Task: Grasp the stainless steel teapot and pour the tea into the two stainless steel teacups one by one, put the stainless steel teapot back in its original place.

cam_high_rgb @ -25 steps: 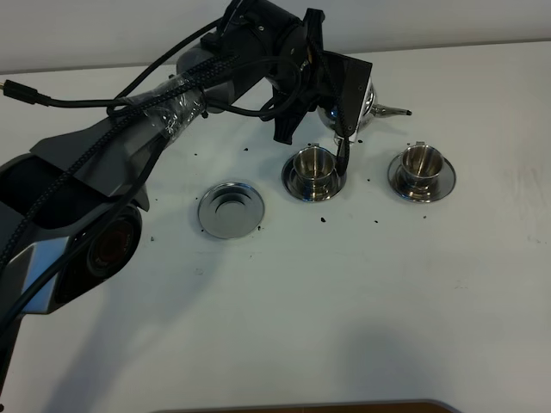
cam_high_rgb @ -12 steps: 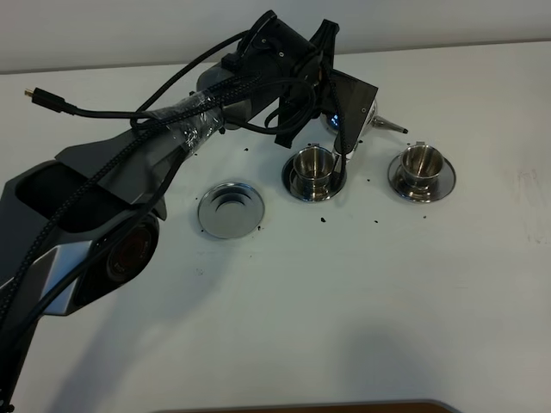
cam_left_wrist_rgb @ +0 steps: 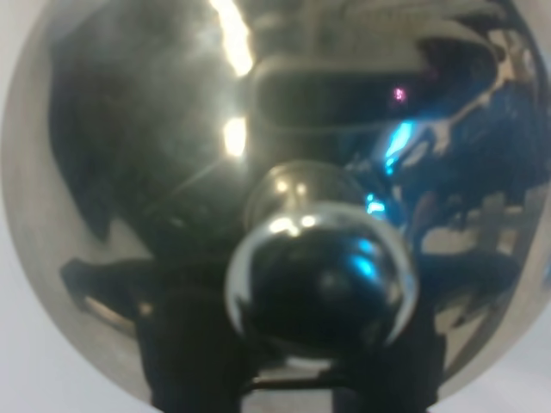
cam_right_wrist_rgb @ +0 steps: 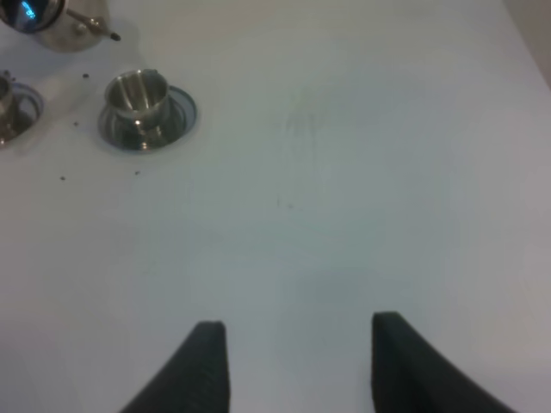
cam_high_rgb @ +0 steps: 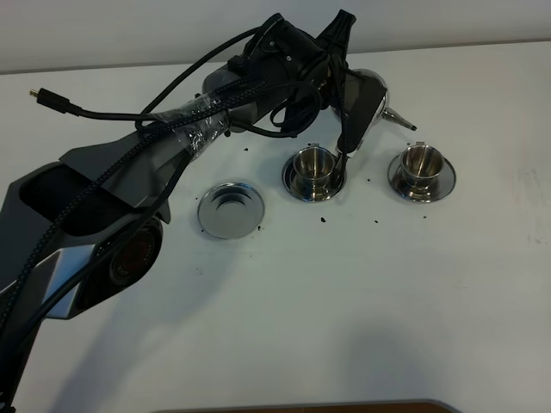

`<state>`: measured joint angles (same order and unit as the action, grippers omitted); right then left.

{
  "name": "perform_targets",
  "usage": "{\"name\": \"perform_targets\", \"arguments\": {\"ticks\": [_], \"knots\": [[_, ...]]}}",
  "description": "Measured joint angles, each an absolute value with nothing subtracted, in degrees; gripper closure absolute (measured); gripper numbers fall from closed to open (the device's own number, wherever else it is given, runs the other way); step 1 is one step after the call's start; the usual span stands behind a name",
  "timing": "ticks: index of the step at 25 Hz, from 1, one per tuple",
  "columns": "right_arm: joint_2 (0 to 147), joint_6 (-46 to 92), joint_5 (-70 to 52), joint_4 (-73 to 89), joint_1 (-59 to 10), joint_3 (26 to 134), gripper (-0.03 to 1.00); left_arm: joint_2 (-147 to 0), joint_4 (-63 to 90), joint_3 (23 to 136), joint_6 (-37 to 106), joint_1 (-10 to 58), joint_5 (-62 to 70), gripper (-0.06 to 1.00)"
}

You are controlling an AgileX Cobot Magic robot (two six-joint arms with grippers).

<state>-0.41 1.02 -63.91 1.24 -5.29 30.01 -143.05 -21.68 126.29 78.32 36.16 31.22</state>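
Stainless steel teapot (cam_high_rgb: 368, 96) hangs tilted at the far side of the table (cam_high_rgb: 387, 301), clamped in the left end effector (cam_high_rgb: 345, 129). Its spout (cam_high_rgb: 399, 120) slants down toward the right teacup (cam_high_rgb: 420, 162). The left teacup (cam_high_rgb: 312, 163) sits just below the end effector. The empty saucer (cam_high_rgb: 230, 209) lies further left. The right end effector (cam_right_wrist_rgb: 297, 361) stands wide apart, holding nothing.
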Motion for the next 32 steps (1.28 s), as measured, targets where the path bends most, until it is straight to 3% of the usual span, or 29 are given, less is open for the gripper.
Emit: {"name": "perform_targets", "arguments": {"ticks": [32], "knots": [[-0.41,1.02,-63.91,1.24,-5.29,30.01,0.58,-145.29,-25.27,126.29,82.72,37.86,22.94,0.69]]}}
